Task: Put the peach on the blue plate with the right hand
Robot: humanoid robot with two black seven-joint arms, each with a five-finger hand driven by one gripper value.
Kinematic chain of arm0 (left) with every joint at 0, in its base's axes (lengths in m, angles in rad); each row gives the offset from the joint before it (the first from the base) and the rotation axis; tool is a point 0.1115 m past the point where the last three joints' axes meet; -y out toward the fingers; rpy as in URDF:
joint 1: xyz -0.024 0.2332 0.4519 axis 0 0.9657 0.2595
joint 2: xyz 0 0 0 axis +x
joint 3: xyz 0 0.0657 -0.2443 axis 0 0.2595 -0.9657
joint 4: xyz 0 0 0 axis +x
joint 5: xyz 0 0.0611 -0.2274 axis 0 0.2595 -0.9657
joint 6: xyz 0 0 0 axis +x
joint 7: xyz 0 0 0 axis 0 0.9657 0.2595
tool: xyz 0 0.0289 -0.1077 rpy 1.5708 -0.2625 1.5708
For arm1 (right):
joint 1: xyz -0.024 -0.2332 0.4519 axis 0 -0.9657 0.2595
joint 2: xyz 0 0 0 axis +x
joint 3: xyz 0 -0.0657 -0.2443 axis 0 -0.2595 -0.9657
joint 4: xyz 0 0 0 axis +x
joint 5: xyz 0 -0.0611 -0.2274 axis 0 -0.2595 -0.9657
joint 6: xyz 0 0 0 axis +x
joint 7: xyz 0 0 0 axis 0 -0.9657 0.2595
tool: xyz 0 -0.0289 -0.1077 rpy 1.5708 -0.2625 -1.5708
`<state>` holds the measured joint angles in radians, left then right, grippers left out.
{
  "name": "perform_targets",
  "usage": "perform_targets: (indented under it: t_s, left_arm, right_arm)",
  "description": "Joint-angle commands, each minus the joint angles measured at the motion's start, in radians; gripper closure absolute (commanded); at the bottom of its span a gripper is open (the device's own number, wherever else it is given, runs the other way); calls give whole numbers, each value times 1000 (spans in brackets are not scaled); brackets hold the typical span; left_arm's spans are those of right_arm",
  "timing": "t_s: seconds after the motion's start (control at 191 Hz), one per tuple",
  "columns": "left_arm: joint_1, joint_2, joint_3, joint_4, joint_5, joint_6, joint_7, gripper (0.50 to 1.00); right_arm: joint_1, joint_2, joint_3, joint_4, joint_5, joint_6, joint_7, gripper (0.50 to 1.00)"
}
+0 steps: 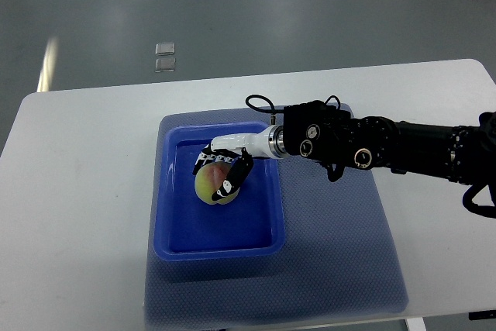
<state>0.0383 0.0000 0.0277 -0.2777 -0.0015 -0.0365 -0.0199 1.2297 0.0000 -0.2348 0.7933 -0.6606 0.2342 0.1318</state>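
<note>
Right hand, fingers curled round one peach, over one blue plate.

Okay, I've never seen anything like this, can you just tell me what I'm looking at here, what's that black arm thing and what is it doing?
There is one picture, taken by a camera looking steeply down at a white table. The black arm coming in from the right edge belongs to a two-armed humanoid robot. It ends in the right hand, which has white and black fingers instead of a claw. Those fingers are curled around a peach. The hand holds the peach inside a deep blue plate, which looks more like a tray with raised walls. The picture does not show whether the peach touches the bottom. The plate sits on a blue mat spread over the table. The robot's left arm is out of view.
</note>
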Motion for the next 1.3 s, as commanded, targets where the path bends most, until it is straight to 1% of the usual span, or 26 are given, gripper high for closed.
perform_targets:
  t_s: [0.0, 0.052, 0.079, 0.226, 0.294, 0.341, 0.346, 0.399, 0.499, 0.53, 0.577, 0.582, 0.656, 0.698, 0.756, 0.813, 0.903, 0.95, 0.997, 1.044, 1.049, 1.081, 1.144, 1.202, 1.296]
  left_arm:
    - [0, 0, 0, 0, 0, 0, 0, 500]
    - [0, 0, 0, 0, 0, 0, 0, 500]
    - [0, 0, 0, 0, 0, 1, 0, 500]
    - [0, 0, 0, 0, 0, 0, 0, 500]
    - [0, 0, 0, 0, 0, 0, 0, 500]
    - [0, 0, 0, 0, 0, 0, 0, 500]
    - [0, 0, 0, 0, 0, 0, 0, 500]
    - [0, 0, 0, 0, 0, 1, 0, 500]
    - [0, 0, 0, 0, 0, 0, 0, 500]
    - [0, 0, 0, -1, 0, 0, 0, 500]
    - [0, 0, 0, -1, 0, 0, 0, 500]
    - [0, 0, 0, -9, 0, 1, 0, 500]
    - [-1, 0, 0, -15, 0, 1, 0, 500]
    - [0, 0, 0, -15, 0, 1, 0, 500]
    - [-2, 0, 0, -18, 0, 1, 2, 500]
    - [-2, 0, 0, -20, 0, 1, 2, 500]
    - [-5, 0, 0, -20, 0, 1, 2, 500]
    - [-6, 0, 0, -20, 2, 1, 15, 500]
    - [-5, 0, 0, -20, 2, 1, 28, 500]
    - [-5, 0, 0, -20, 2, 1, 28, 500]
    - [-6, 0, 0, -21, 0, 1, 43, 500]
    - [-5, 0, 0, -24, 0, 1, 48, 500]
    - [-6, 0, -2, -26, 0, 1, 49, 500]
    - [-5, 0, -2, -28, 0, 1, 49, 500]
    - [-5, 0, -2, -28, 0, 1, 49, 500]
  right_arm:
    - [1, 0, 5, 0, 3, -1, 2, 609]
    - [2, 0, 6, 0, 3, -1, 2, 595]
    - [4, 0, 6, 0, 4, -1, 2, 570]
    - [13, 0, 12, 1, 15, 0, 2, 568]
    - [50, 0, 17, 6, 19, 5, 2, 568]
    - [50, 0, 17, 6, 19, 5, 2, 568]
    - [77, 0, 29, 12, 19, 7, 3, 568]
    - [90, -2, 48, 12, 19, 11, 3, 568]
    - [102, -80, 129, 12, 19, 16, 5, 568]
    - [99, -120, 183, 14, 21, 17, 5, 568]
    - [99, -120, 183, 14, 21, 17, 5, 568]
    - [88, -156, 245, 12, 21, 20, 5, 568]
    - [48, -205, 365, 12, 21, 17, 6, 568]
    - [14, -222, 433, 11, 26, 19, 6, 568]
    - [-64, -252, 581, 11, 42, 19, 6, 568]
    - [-137, -255, 710, 11, 59, 17, 6, 568]
    - [-260, -242, 908, 11, 105, 16, 8, 568]
    - [-335, -233, 1015, 11, 144, 13, 8, 568]
    - [-387, -213, 1092, 11, 174, 10, 8, 568]
    - [-388, -213, 1092, 11, 174, 10, 8, 568]
    - [-436, -178, 1171, 6, 218, 10, 8, 568]
    - [-461, -155, 1219, 0, 252, 10, 8, 568]
    - [-506, -124, 1281, -6, 311, 13, 8, 568]
    - [-535, -118, 1309, -9, 348, 13, 14, 568]
    - [-564, -115, 1315, -25, 394, 11, 48, 568]
